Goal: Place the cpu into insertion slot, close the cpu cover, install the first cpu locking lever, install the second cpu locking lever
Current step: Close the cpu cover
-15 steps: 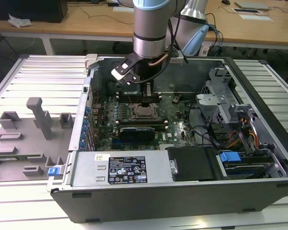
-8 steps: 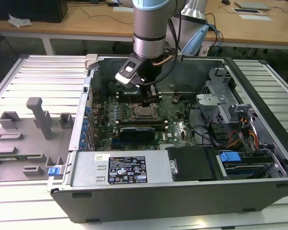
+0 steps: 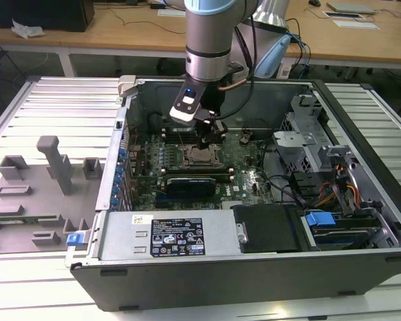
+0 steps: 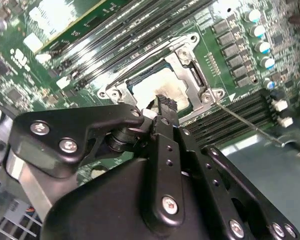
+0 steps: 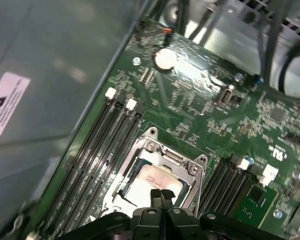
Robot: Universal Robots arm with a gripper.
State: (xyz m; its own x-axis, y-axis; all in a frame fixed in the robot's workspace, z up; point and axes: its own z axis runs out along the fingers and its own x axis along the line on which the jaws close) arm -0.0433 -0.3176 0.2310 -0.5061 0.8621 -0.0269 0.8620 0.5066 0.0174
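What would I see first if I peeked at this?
The big silvery robot arm reaching down into the open computer case in the exterior view. In the first wrist view its black gripper, fingers together, is right at the pale square cpu, framed by the shiny cpu cover on the green circuit board.

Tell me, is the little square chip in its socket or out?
In. In the first wrist view the pale cpu lies flat within the insertion slot, its silvery rim all around it.
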